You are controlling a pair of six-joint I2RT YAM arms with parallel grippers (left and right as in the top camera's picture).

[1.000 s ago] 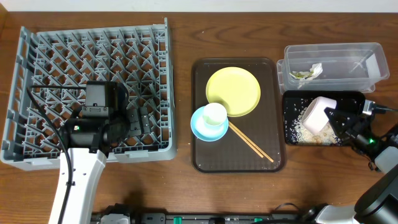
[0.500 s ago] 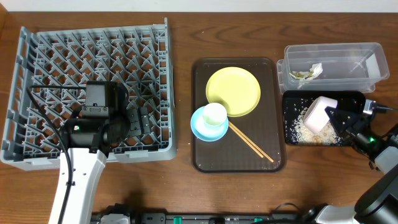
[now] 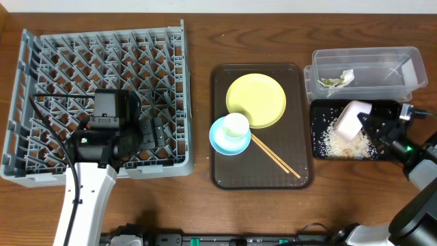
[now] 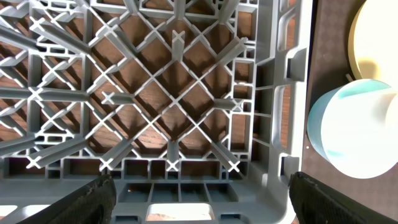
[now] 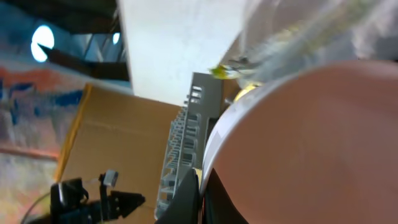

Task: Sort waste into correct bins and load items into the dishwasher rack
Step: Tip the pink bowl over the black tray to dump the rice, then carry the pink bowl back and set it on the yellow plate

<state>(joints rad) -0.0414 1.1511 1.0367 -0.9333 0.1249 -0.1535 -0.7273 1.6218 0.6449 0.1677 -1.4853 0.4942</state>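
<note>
My right gripper (image 3: 369,124) is shut on the rim of the white bowl (image 3: 349,120) and holds it tipped on its side over the black tray (image 3: 389,107), where white rice scraps (image 3: 334,142) lie. In the right wrist view the bowl (image 5: 311,137) fills the lower right of the frame, its rim pinched between my fingers (image 5: 201,199). The wrapper (image 3: 336,80) lies in the clear tub (image 3: 365,68). My left gripper (image 3: 151,134) is open over the grey rack (image 3: 41,102), near its front right corner (image 4: 273,124). The yellow plate (image 3: 256,100), blue bowl (image 3: 220,141) with the white cup (image 3: 236,126) in it, and chopsticks (image 3: 276,158) sit on the brown tray.
The brown serving tray (image 3: 222,174) lies between the rack and the two bins. The blue bowl and white cup show at the right edge of the left wrist view (image 4: 354,134). The left arm (image 3: 85,198) reaches in from the front edge.
The right gripper has moved the white bowl slightly toward the back over the black tray. The left arm has not moved.
</note>
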